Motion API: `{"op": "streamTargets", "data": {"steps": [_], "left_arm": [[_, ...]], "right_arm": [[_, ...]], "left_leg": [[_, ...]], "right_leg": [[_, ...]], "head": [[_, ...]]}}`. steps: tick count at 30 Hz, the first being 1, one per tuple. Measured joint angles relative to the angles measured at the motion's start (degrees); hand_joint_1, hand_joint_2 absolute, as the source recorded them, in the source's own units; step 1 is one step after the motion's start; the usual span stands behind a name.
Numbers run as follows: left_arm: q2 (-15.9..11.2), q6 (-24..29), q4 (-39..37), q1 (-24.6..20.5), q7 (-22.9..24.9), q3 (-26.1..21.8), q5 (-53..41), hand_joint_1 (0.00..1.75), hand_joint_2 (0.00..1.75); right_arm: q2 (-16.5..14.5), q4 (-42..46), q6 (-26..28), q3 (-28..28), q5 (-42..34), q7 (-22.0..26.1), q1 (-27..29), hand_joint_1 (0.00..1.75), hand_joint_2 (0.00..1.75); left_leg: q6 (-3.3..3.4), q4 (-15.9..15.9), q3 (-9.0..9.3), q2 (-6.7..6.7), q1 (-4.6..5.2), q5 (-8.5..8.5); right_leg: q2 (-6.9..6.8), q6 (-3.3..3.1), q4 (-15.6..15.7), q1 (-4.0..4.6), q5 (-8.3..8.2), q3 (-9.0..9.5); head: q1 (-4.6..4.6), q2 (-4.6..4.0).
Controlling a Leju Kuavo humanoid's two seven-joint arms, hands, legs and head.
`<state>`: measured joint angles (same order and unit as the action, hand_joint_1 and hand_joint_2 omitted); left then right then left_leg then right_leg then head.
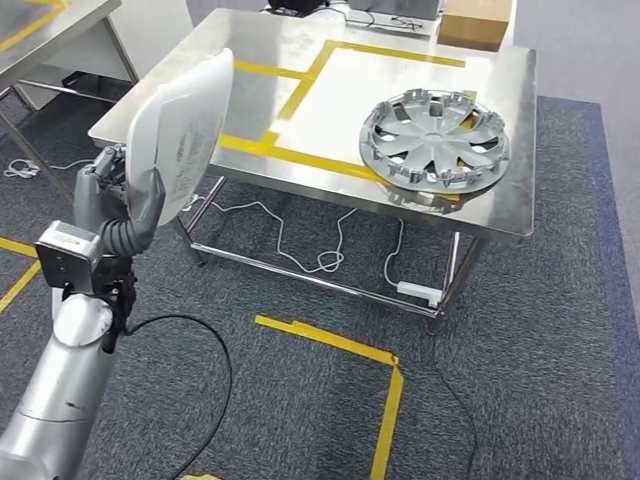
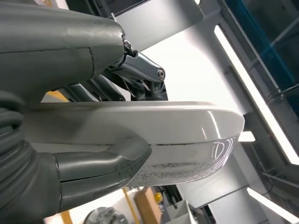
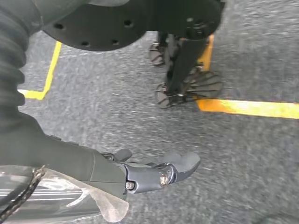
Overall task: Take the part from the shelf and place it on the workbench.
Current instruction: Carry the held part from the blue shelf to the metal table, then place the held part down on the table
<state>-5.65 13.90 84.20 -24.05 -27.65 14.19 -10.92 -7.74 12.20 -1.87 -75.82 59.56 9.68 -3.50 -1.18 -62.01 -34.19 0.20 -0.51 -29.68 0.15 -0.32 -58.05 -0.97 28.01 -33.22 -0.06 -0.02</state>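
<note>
**Head view: white part held in left hand, short of the bench**

Head view shows the white part [image 1: 185, 125], a curved panel with grey print on its inner face, held raised and tilted in the left hand [image 1: 121, 190]. The part sits in the air at the near left corner of the bench [image 1: 249, 150], over the carpet [image 1: 302, 400] rather than over the steel top. In the left wrist view the thick grey thumb [image 2: 105, 165] presses one face of the part [image 2: 169, 130] and the darker fingers [image 2: 141, 70] close on the opposite face, so the hand grips the panel by its edge.

On the bench, a silver wheel cover [image 1: 434, 140] lies flat at the right side, overlapping yellow tape [image 1: 317, 155] that outlines a rectangle. A cardboard box [image 1: 472, 25] stands at the far edge.

The right hand [image 3: 155, 170] hangs above the carpet with fingers extended and nothing in them. Yellow floor tape [image 3: 246, 107] runs nearby.
</note>
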Motion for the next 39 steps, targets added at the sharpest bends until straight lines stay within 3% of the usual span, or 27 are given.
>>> {"op": "streamTargets", "data": {"steps": [2, 3, 4, 5, 7, 8, 10, 13, 15, 18, 19, 20, 21, 23, 25, 27, 29, 31, 33, 34, 35, 36, 38, 39], "left_arm": [[-0.06, 0.13, 0.02, 0.11, 0.05, -0.14, 0.01, 1.75, 1.75], [-0.08, 0.23, 0.01, 0.26, 0.10, -0.23, 0.01, 1.75, 1.75], [-0.10, 0.34, 0.01, 0.40, 0.16, -0.31, 0.01, 1.75, 1.75], [-0.11, 0.48, 0.01, 0.50, 0.20, -0.39, 0.01, 1.75, 1.75], [-0.13, 0.71, 0.01, 0.54, 0.24, -0.55, 0.01, 1.75, 1.75], [-0.13, 0.80, 0.00, 0.54, 0.24, -0.62, 0.00, 1.75, 1.75], [-0.14, 0.92, 0.00, 0.43, 0.26, -0.73, -0.05, 1.75, 1.75], [-0.11, 1.03, 0.01, 0.41, 0.31, -0.80, -0.11, 1.75, 1.75], [-0.09, 1.06, 0.03, 0.39, 0.33, -0.84, -0.15, 1.75, 1.75], [-0.02, 1.13, 0.03, 0.59, 0.33, -0.87, -0.18, 1.75, 1.75], [0.01, 1.16, 0.03, 0.80, 0.33, -0.87, -0.19, 1.75, 1.75], [0.01, 1.22, 0.03, 0.98, 0.33, -0.87, -0.20, 1.75, 1.75], [0.02, 1.30, 0.03, 1.11, 0.33, -0.87, -0.20, 1.75, 1.75], [0.04, 1.45, 0.01, 1.23, 0.33, -0.87, -0.20, 1.75, 1.75], [0.07, 1.57, -0.04, 1.29, 0.38, -0.89, -0.19, 1.75, 1.75], [0.08, 1.76, -0.05, 1.34, 0.47, -0.91, -0.19, 1.75, 1.75], [0.09, 1.94, -0.02, 1.27, 0.49, -0.97, -0.19, 1.75, 1.75], [0.09, 2.04, -0.02, 1.22, 0.48, -1.06, -0.15, 1.75, 1.75], [0.04, 2.09, -0.03, 1.42, 0.48, -1.22, -0.05, 1.75, 1.75], [0.02, 2.11, -0.04, 1.57, 0.48, -1.32, -0.02, 1.75, 1.75], [0.00, 2.17, -0.04, 1.68, 0.48, -1.40, -0.04, 1.75, 1.75], [-0.01, 2.25, -0.05, 1.73, 0.48, -1.47, -0.09, 1.75, 1.75], [-0.06, 2.42, -0.07, 1.74, 0.48, -1.72, -0.20, 1.75, 1.75], [-0.09, 2.52, -0.09, 1.70, 0.48, -1.85, -0.24, 1.75, 1.75]], "right_arm": [[0.00, 0.00, 0.01, 0.00, 0.00, 0.02, -0.01, 0.00, 1.75], [0.00, 0.00, 0.02, 0.00, 0.00, 0.01, 0.03, 0.00, 1.75], [0.00, 0.00, 0.03, 0.00, -0.01, 0.01, 0.09, 0.00, 1.75], [0.00, 0.00, 0.03, 0.00, -0.01, 0.00, 0.15, 0.00, 1.75], [-0.02, 0.00, 0.04, 0.00, -0.02, 0.00, 0.21, 0.00, 1.75], [-0.08, -0.01, 0.05, 0.00, -0.02, 0.01, 0.18, 0.00, 1.75], [-0.20, -0.02, 0.11, 0.00, -0.02, 0.02, 0.08, 0.00, 1.75], [-0.24, -0.02, 0.22, 0.00, -0.02, 0.02, 0.05, 0.00, 1.75], [-0.24, -0.02, 0.29, 0.00, -0.03, 0.05, -0.09, 0.00, 1.75], [-0.24, -0.02, 0.36, 0.00, -0.03, 0.09, -0.09, 0.00, 1.75], [-0.24, -0.02, 0.38, 0.00, -0.03, 0.09, 0.05, 0.00, 1.75], [-0.24, -0.02, 0.44, 0.00, -0.03, 0.10, 0.18, 0.00, 1.75], [-0.24, -0.02, 0.50, 0.00, -0.04, 0.12, 0.29, 0.00, 1.75], [-0.23, -0.02, 0.60, 0.00, -0.04, 0.15, 0.53, 0.00, 1.75], [-0.22, -0.02, 0.63, 0.00, -0.04, 0.14, 0.66, 0.00, 1.75], [-0.22, -0.01, 0.66, 0.00, -0.05, 0.15, 0.63, 0.00, 1.75], [-0.22, 0.01, 0.70, 0.00, -0.06, 0.22, 0.57, 0.00, 1.75], [-0.22, 0.02, 0.75, 0.00, -0.04, 0.31, 0.47, 0.00, 1.75], [-0.22, 0.02, 0.77, 0.00, -0.02, 0.35, 0.47, 0.00, 1.75], [-0.22, 0.02, 0.76, 0.00, -0.01, 0.35, 0.51, 0.00, 1.75], [-0.22, 0.02, 0.76, 0.00, 0.01, 0.34, 0.54, 0.00, 1.75], [-0.22, 0.02, 0.77, 0.00, 0.02, 0.34, 0.53, 0.00, 1.75], [-0.22, 0.01, 0.79, 0.00, 0.04, 0.32, 0.50, 0.00, 1.75], [-0.22, 0.01, 0.80, 0.00, 0.05, 0.32, 0.46, 0.00, 1.75]], "left_leg": [[-0.25, -7.70, -3.85, -0.02, -0.03, -2.99], [-0.25, -11.13, -5.88, -0.03, -0.03, -3.86], [-0.14, -12.92, -7.21, -0.03, -0.02, -3.63], [0.07, -12.61, -7.59, -0.03, 0.01, -2.26], [0.94, -6.07, -5.61, -0.07, 0.28, 3.00], [1.46, -2.66, -4.25, -0.07, 0.51, 4.79], [2.23, 1.78, -2.37, -0.07, 0.94, 5.37], [2.79, 3.64, -1.03, -0.22, 0.87, 4.17], [3.24, 4.39, 0.30, -0.32, 0.49, 3.72], [3.46, 4.60, 1.69, -0.33, 0.36, 2.46], [3.40, 4.60, 2.31, -0.37, 0.35, 1.90], [3.31, 4.59, 3.10, -0.41, 0.33, 1.26], [3.18, 4.60, 4.05, -0.44, 0.29, 0.57], [2.74, 4.57, 5.92, -0.37, 0.25, -0.93], [2.11, 4.67, 6.87, -0.32, 0.29, -1.98], [1.45, 4.69, 7.21, -0.35, 0.27, -2.19], [0.90, 2.70, 6.51, -0.35, 0.21, -1.75], [0.43, -3.22, 3.19, -0.34, 0.10, -2.25], [0.04, -9.92, -1.29, -0.33, -0.02, -5.25], [-0.06, -11.71, -2.97, -0.33, -0.05, -6.66], [-0.10, -11.79, -3.88, -0.33, -0.05, -6.82], [-0.05, -10.08, -3.97, -0.33, -0.05, -5.36], [0.32, -3.15, -2.46, -0.34, -0.01, 0.69], [0.55, 0.03, -1.77, -0.31, 0.11, 2.50]], "right_leg": [[0.06, -0.50, 0.01, 0.08, 0.54, 0.67], [0.12, -0.59, 0.01, 0.17, 0.87, 1.08], [0.21, -0.62, 0.01, 0.27, 1.24, 1.56], [0.32, -0.61, 0.00, 0.37, 1.65, 2.14], [0.52, -0.53, 0.07, 0.54, 2.62, 3.34], [0.58, -0.35, 0.12, 0.66, 3.12, 3.84], [0.60, 0.25, 0.41, 0.70, 3.77, 4.30], [0.39, 1.52, 0.11, 0.69, 3.55, 4.78], [0.28, 2.08, -3.26, 0.68, 3.92, 3.03], [0.26, 2.54, -13.31, 0.44, 7.06, -4.38], [0.25, 2.65, -15.07, 0.37, 7.90, -6.46], [0.22, 2.80, -14.88, 0.34, 7.71, -7.59], [0.17, 2.87, -12.84, 0.32, 6.26, -7.78], [-0.11, 2.72, -5.81, 0.36, 0.14, -6.73], [-0.33, 1.91, -1.30, 0.64, -3.92, -5.75], [-0.30, 0.82, -0.65, 0.91, -4.00, -5.22], [-0.23, 0.04, -0.24, 0.71, -3.81, -4.29], [-0.16, -0.50, 0.19, 0.46, -3.27, -3.16], [-0.02, -0.70, 0.26, 0.45, -2.43, -2.23], [0.08, -0.67, 0.26, 0.46, -1.97, -1.71], [0.17, -0.63, 0.25, 0.46, -1.54, -1.11], [0.25, -0.59, 0.25, 0.46, -1.11, -0.45], [0.39, -0.40, 0.27, 0.46, -0.30, 0.65], [0.48, -0.19, 0.25, 0.50, 0.00, 0.99]], "head": [[-0.18, -0.01], [-0.15, -0.01], [-0.17, -0.01], [-0.16, -0.01], [-0.15, -0.01], [-0.05, -0.01], [0.09, -0.01], [0.11, 0.01], [0.22, 0.01], [0.31, 0.00], [0.30, 0.00], [0.32, 0.01], [0.32, 0.00], [0.34, 0.00], [0.33, 0.00], [0.33, 0.00], [0.25, 0.00], [0.04, 0.00], [-0.05, -0.01], [-0.04, -0.01], [-0.04, -0.01], [-0.04, -0.01], [-0.03, -0.01], [-0.02, -0.01]]}}
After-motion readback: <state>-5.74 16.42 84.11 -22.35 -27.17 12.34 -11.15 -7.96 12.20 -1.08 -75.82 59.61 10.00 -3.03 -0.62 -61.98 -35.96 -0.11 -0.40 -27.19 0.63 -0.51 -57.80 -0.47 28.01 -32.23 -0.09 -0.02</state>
